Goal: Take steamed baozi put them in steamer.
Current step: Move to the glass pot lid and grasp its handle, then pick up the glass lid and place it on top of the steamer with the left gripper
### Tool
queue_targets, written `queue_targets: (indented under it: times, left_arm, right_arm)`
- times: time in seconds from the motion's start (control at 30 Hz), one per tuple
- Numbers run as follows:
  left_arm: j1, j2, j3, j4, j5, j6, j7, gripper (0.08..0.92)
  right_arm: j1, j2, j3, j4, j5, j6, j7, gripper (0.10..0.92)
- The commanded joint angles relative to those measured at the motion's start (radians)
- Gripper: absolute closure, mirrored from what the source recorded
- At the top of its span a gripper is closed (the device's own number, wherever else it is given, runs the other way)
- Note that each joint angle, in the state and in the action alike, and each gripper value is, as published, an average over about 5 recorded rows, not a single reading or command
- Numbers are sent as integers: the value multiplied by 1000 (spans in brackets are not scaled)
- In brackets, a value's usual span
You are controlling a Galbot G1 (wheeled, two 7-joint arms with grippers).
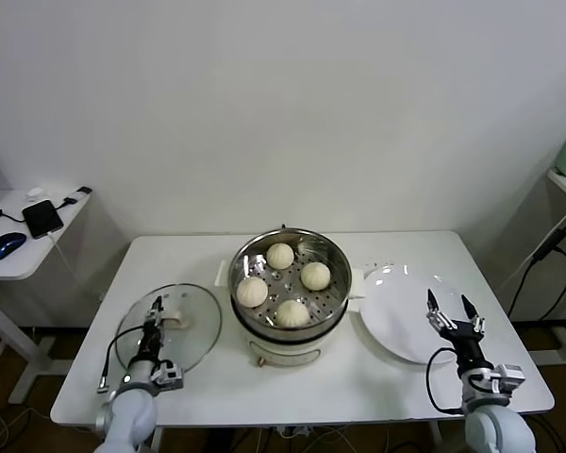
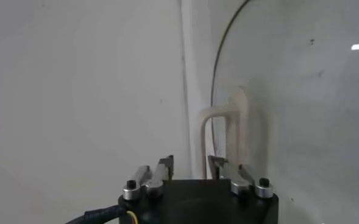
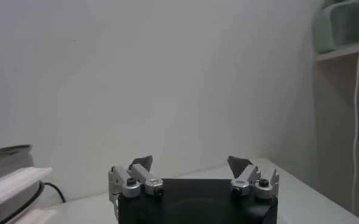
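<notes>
- We are seeing the left gripper (image 1: 157, 305) hanging over the glass lid (image 1: 191, 344) near the table's front left corner, its fingers (image 2: 165, 165) standing a narrow gap apart beside the lid's cream handle (image 2: 225, 125); they are not touching the handle, so nothing is being held.
- In the left wrist view, the handle is rising just beyond the gripper's tips (image 2: 191, 163), with the lid's curved rim (image 2: 216, 73) running past it.
- The right gripper (image 1: 450, 308) is waiting over the right part of the white plate (image 1: 396, 311) at the table's right side, with its jaws spread wide and gripping nothing (image 3: 191, 163).
- We are finding all four steamed baozi (image 1: 280, 256) (image 1: 315, 276) (image 1: 252, 292) (image 1: 292, 313) sitting on the perforated tray inside the steamer (image 1: 331, 251), apart from one another.
- The steamer is standing at the middle of the table (image 1: 377, 387), between lid and plate, its cream base facing the front edge.
- Beyond the table's left edge, a side desk (image 1: 19, 260) is carrying a phone (image 1: 42, 218) and a mouse (image 1: 5, 245).
</notes>
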Motion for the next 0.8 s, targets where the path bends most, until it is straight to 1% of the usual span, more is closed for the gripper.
queue_targets:
  times: [0.03,0.23,0.33,0.43,0.5,0.57,0.6,0.67,0.8]
  left_arm:
    - [-4,-4,1,30,-18,-2,-27,597]
    - [-8,-8,4,30,-39,2,-28,770]
    - [8,-4,14,-2,-80,5,-12,831]
    - [38,2,38,-70,-127,44,-9,842]
    - [59,0,60,-123,-143,132,-34,842]
    - [74,-12,79,-179,-139,251,-52,842]
    - [80,-21,83,-208,-125,312,-45,842]
    - [91,-41,82,-261,-88,387,-12,842]
    - [99,-84,48,-338,-15,458,78,842]
  right_arm:
    - [-5,-2,3,3,1,0,-7,203]
    - [-4,-3,3,5,0,-2,-8,203]
    - [-4,-2,2,6,-1,-2,-9,203]
    - [-3,0,0,6,-2,-2,-11,203]
    - [-2,2,1,6,-2,-3,-12,203]
    - [-1,5,3,8,-2,-5,-13,203]
    - [0,6,5,9,-2,-6,-13,203]
    - [3,7,8,10,-1,-8,-13,203]
    - [7,6,12,12,1,-12,-13,203]
